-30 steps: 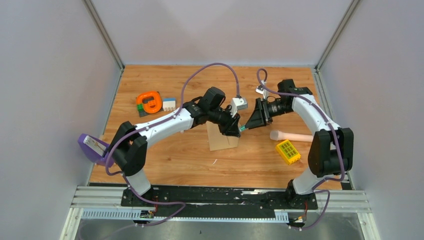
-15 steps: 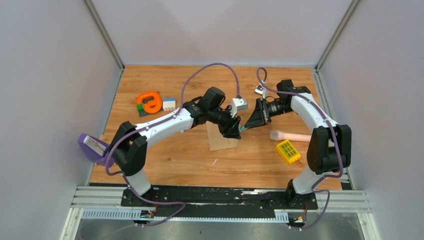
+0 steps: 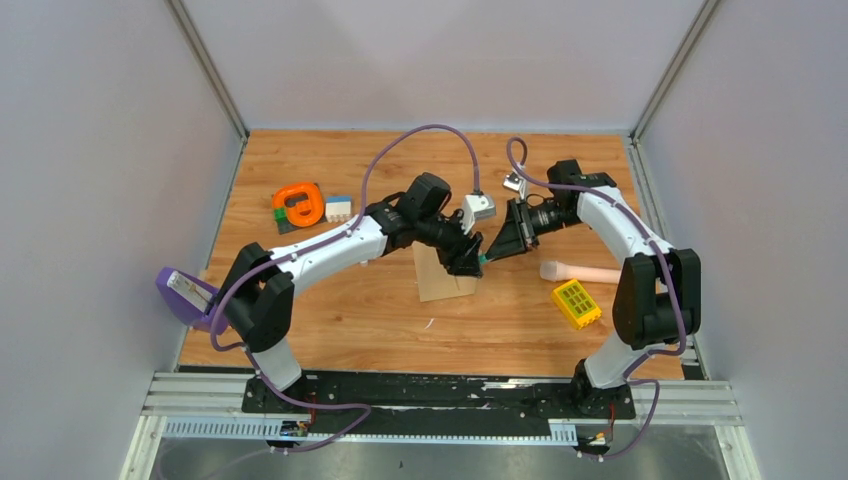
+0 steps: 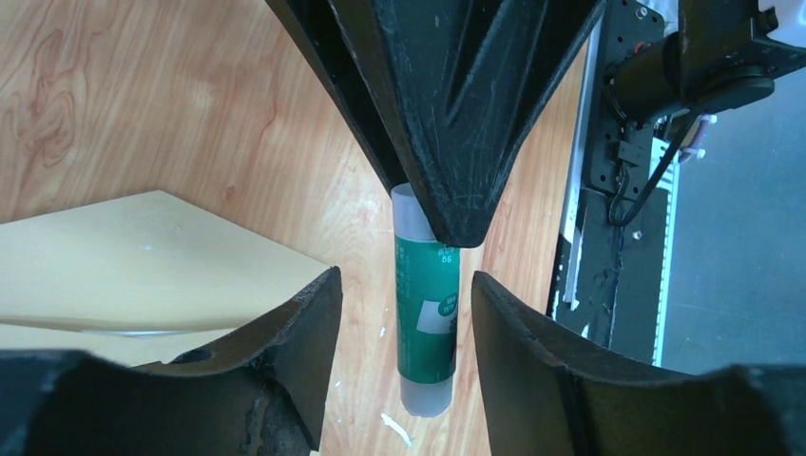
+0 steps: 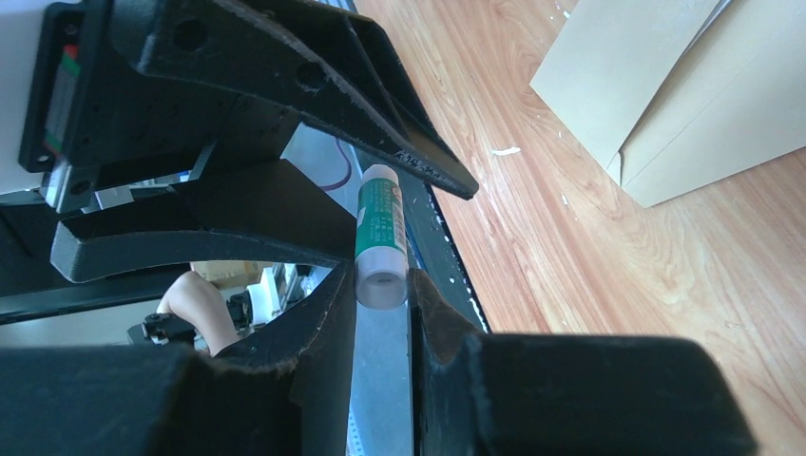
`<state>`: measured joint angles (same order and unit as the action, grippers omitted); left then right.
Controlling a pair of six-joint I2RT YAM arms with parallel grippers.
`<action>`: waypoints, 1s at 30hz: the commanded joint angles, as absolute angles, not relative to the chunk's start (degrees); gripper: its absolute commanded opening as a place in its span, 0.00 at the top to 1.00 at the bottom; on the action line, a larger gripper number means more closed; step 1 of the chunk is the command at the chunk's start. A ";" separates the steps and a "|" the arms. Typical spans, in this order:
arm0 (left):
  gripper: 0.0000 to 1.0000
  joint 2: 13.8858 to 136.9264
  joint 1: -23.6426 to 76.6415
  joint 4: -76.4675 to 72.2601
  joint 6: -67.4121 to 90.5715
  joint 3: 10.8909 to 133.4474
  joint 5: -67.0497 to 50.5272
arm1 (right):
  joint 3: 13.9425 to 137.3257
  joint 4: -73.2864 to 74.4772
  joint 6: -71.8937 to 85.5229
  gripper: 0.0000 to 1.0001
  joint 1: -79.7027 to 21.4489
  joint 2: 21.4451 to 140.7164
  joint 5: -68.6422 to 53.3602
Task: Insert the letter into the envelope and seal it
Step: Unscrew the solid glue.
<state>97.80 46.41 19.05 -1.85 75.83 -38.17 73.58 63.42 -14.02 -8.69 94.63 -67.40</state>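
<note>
Over the middle of the wooden table (image 3: 340, 320), the two grippers meet tip to tip. The right gripper (image 5: 380, 285) has its fingers squeezed on one end of a green glue stick (image 4: 426, 294). The left gripper (image 4: 404, 290) has its fingers apart, one on each side of the stick. The envelope (image 3: 445, 278) lies flat on the table right under them. I cannot tell where the letter is.

L end effector (image 3: 469, 266) | R end effector (image 3: 491, 254) | tips nr-touching | green stick (image 3: 484, 258) btwn | by envelope (image 3: 440, 286)

left hand (image 4: 404, 280) facing right hand (image 5: 380, 280), glue stick (image 4: 426, 323) filling the gap
</note>
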 commanded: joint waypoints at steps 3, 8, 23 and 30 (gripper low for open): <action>0.47 94.53 46.49 18.97 -2.46 78.42 -37.29 | 74.27 62.80 -15.04 1.00 -9.64 94.30 -66.19; 0.65 94.66 46.49 18.96 -2.61 78.31 -37.70 | 74.40 62.60 -14.85 1.00 -10.02 94.10 -65.87; 1.00 95.00 46.49 18.30 1.49 78.51 -52.62 | 76.60 64.16 -27.26 0.99 -10.07 89.27 -67.83; 1.00 95.42 46.49 16.07 4.56 77.96 -61.86 | 76.81 64.25 -35.17 0.98 -10.03 85.80 -67.41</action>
<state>97.80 45.60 17.78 1.30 76.36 -50.17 74.00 67.42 -25.61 -9.85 88.92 -66.04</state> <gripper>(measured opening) 0.292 0.222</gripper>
